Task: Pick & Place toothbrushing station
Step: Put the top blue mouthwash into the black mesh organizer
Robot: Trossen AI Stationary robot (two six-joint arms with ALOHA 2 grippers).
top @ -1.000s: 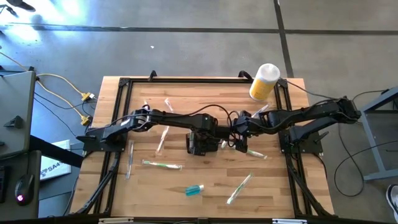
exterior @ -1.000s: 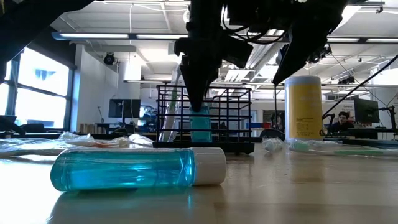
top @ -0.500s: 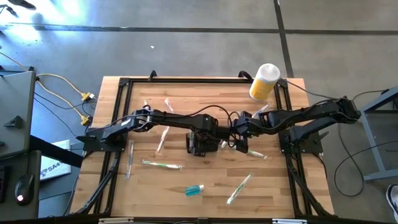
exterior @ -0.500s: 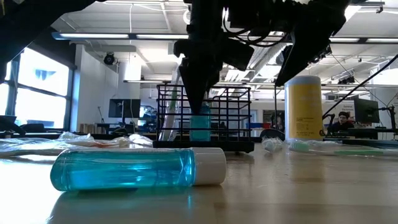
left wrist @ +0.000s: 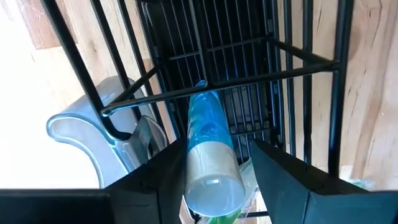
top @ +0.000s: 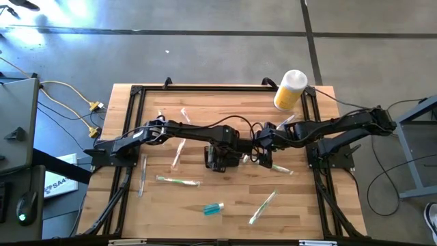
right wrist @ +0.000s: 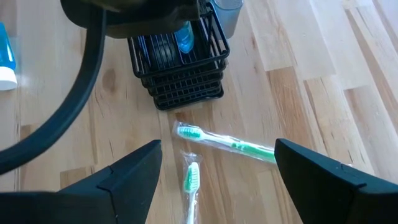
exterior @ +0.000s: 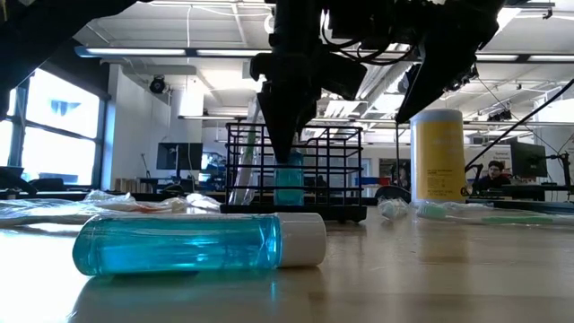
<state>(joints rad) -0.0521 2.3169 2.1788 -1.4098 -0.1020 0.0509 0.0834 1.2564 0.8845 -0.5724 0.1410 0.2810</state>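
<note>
Jaws of the left gripper point(left wrist: 214, 163) stood parted around a blue bottle point(left wrist: 208, 149) set inside the toothbrushing station point(top: 220, 158) at mid-desk, the right gripper point(right wrist: 214, 171) hovered open nearby; a clean upward retreat seemed next.

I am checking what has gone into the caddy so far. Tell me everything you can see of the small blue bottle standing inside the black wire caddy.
The small clear blue plastic bottle with a white cap stands roughly upright inside the black wire-mesh caddy, cap up, its base on the mesh floor. It looks filled with blue liquid. The left gripper sits directly over it, one dark finger on each side of the cap, jaws parted. In the low view the bottle shows through the caddy's bars.
</note>
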